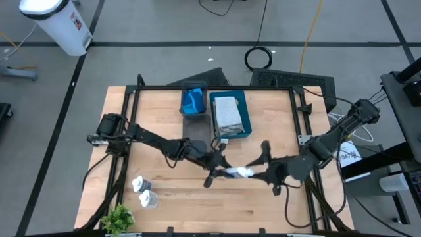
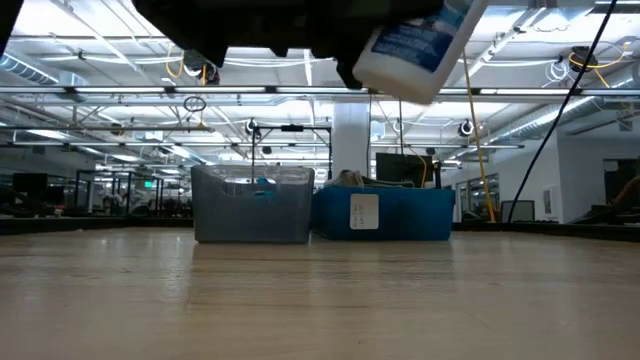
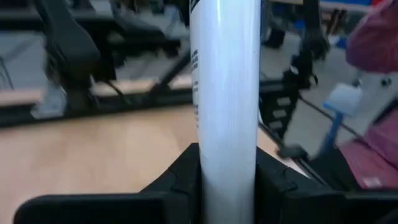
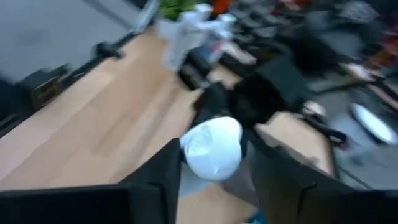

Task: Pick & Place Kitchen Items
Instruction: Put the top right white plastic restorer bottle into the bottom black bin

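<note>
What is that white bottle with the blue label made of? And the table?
The white bottle with the blue label looks like smooth, slightly glossy plastic: a soft light streak runs down its side between the left gripper's fingers. The pale brown table looks like wood, matte, with visible plank lines and grain, though it may be a laminate.

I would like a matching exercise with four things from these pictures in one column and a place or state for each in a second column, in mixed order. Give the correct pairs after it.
Things:
1. white bottle
2. grey tray
3. teal tray
4. green plant

Places or states:
A. at the table's near left corner
B. holds a folded grey cloth
C. lifted off the table, between the left gripper and the right gripper
D. holds something bright blue

Pairs: 1-C, 2-D, 3-B, 4-A
</note>
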Robot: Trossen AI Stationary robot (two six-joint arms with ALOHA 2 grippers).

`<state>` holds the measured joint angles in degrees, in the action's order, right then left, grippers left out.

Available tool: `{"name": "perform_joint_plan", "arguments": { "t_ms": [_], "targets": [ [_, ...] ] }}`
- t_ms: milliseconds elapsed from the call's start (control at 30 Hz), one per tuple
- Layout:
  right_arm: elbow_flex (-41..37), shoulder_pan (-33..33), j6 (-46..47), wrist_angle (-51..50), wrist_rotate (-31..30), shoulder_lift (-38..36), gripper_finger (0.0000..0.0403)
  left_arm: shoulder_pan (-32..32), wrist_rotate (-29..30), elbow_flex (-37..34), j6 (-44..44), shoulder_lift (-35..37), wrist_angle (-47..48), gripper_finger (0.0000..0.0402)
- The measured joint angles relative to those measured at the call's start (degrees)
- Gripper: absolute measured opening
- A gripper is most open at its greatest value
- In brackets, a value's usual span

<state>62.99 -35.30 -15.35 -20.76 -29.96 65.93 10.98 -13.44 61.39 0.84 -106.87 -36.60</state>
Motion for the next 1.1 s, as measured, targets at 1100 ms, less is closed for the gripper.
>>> {"name": "perform_joint_plan", "arguments": {
  "t_ms": [1100],
  "targets": [
    [-49.1,21.4,10.5,74.2,10.3,-10.5,0.0268,-8.5,7.5,-7.8,-0.6,0.0,-32.3,0.0089]
  ]
}}
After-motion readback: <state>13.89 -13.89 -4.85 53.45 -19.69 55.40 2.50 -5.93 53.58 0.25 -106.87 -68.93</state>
